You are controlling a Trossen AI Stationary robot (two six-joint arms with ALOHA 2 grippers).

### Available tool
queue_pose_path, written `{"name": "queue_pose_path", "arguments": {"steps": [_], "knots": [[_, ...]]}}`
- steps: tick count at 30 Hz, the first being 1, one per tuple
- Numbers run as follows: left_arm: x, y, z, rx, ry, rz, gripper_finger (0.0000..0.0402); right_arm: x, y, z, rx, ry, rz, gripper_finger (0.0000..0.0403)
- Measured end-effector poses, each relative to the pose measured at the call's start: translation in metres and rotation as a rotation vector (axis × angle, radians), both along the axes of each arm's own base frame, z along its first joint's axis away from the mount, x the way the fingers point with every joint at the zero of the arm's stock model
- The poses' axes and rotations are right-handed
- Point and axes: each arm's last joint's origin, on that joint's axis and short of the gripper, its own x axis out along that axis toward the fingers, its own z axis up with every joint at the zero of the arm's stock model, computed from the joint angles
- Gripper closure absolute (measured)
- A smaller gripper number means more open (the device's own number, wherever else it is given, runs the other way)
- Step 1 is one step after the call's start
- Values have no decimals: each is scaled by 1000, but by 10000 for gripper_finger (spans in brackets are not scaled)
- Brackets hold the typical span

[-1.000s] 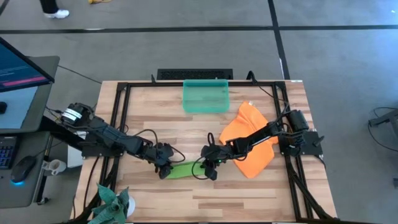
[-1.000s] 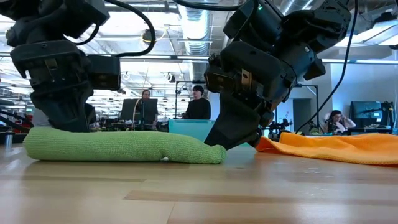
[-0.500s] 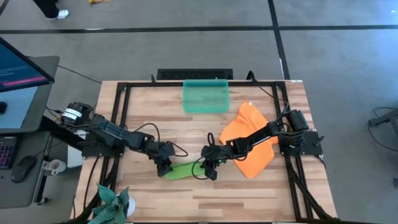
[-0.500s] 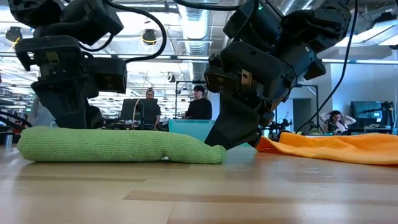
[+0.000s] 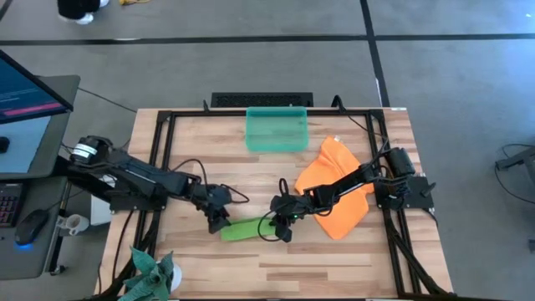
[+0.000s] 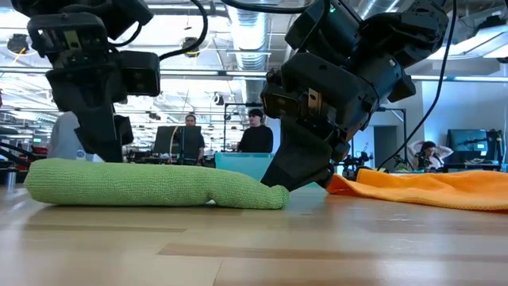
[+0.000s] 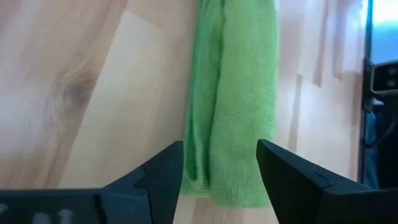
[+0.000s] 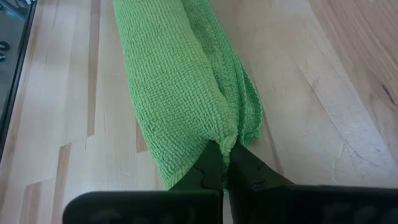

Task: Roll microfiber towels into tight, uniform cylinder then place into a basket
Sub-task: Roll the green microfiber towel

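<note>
Green towel [image 5: 245, 229], rolled into a long sausage, lies on the table [image 5: 334, 259] near its front edge, between the two grippers. Right gripper [image 5: 282, 229] has its fingers pinched together on the roll's end (a fold of cloth is nipped between the tips in its wrist view). Left gripper [image 5: 219, 221] hangs over the other end with fingers [image 7: 158, 180] spread apart either side of the roll, gripping nothing. Orange towel [image 5: 334, 188] lies unrolled under the right arm. Basket [image 5: 276, 130] sits at the table's far edge, well apart from the green towel.
</note>
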Motion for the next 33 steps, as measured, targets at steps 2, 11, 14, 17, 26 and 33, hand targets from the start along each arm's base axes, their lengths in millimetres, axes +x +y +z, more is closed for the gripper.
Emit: {"name": "queue_pose_path", "arguments": {"steps": [2,11,14,17,26,33], "knots": [[0,-1,-3,15,13,6,204,0,0,0,0,0,0,382],[3,-4,-19,45,64,-26,204,0,0,0,1,-3,1,383],[4,-6,-22,8,78,-51,204,0,0,0,1,-3,1,383],[5,-9,-21,-44,68,-93,204,0,0,0,1,-2,1,379],[10,-14,-14,-166,-3,-199,204,0,0,0,0,-2,1,385],[8,-16,-16,-152,18,-169,204,0,0,0,-5,-3,-12,381]]}}
